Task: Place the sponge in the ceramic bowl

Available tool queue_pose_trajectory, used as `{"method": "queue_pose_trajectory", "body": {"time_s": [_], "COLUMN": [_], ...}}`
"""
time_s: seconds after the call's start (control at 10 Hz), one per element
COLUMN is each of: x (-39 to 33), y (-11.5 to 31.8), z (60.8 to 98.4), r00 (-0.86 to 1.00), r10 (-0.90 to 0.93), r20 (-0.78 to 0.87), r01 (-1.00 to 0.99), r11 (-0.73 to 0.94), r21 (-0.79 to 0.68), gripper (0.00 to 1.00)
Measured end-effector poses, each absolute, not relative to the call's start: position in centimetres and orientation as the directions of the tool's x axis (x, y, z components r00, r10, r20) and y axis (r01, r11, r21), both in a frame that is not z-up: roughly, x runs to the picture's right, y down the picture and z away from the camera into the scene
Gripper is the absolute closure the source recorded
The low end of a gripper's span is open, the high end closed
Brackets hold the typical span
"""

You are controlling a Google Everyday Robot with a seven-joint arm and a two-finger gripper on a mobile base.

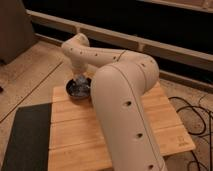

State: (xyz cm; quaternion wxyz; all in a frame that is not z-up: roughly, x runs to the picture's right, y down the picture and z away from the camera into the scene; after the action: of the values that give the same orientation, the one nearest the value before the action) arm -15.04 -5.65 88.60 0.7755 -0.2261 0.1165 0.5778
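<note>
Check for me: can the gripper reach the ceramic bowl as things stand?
Probably yes. The gripper hangs right over the ceramic bowl, which sits near a far corner of the wooden table, and nothing shows between the two.

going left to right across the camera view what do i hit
dark floor mat → ceramic bowl, with the gripper down over it → robot arm → black cables on the floor
</note>
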Motion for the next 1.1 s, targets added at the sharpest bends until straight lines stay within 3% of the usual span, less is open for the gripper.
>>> {"method": "queue_pose_trajectory", "body": {"time_s": [0.5, 0.6, 1.1], "x": [-14.5, -14.7, -14.1], "y": [-3.9, -3.5, -2.3], "z": [93.1, 93.8, 95.6], "r00": [0.321, 0.326, 0.302], "r10": [0.808, 0.799, 0.779], "r20": [-0.494, -0.506, -0.550], "r01": [-0.943, -0.940, -0.943], "r11": [0.225, 0.218, 0.159], "r21": [-0.244, -0.261, -0.292], "gripper": [1.00, 0.95, 0.45]}}
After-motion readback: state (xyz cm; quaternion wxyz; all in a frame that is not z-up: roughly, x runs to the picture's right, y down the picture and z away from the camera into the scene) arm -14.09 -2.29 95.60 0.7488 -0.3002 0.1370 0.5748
